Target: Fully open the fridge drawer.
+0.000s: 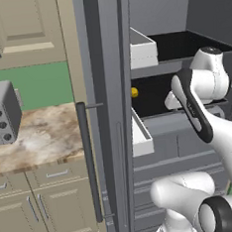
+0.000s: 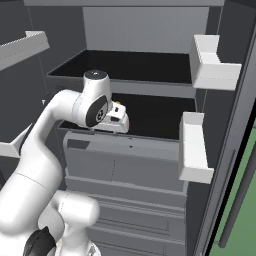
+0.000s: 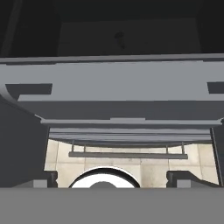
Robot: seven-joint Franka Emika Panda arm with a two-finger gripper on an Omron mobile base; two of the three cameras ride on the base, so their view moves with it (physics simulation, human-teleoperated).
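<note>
The fridge drawer (image 2: 150, 116) is beneath the lower of two black shelves, with a flat grey front rim (image 2: 125, 141). My gripper (image 2: 112, 123) hangs over that front rim and points down along the drawer's front face (image 3: 113, 92). In the hand view its two dark fingertips (image 3: 41, 179) stand far apart at the bottom, so the gripper (image 3: 113, 178) is open with nothing between them. A small yellow thing (image 1: 134, 92) lies on the lower black shelf, near my gripper.
Above it, a second black shelf runs across the fridge. White door bins (image 2: 196, 147) stick out on the open fridge door at right. A counter (image 1: 40, 137) with a toaster oven (image 1: 2, 113) lies left of the fridge.
</note>
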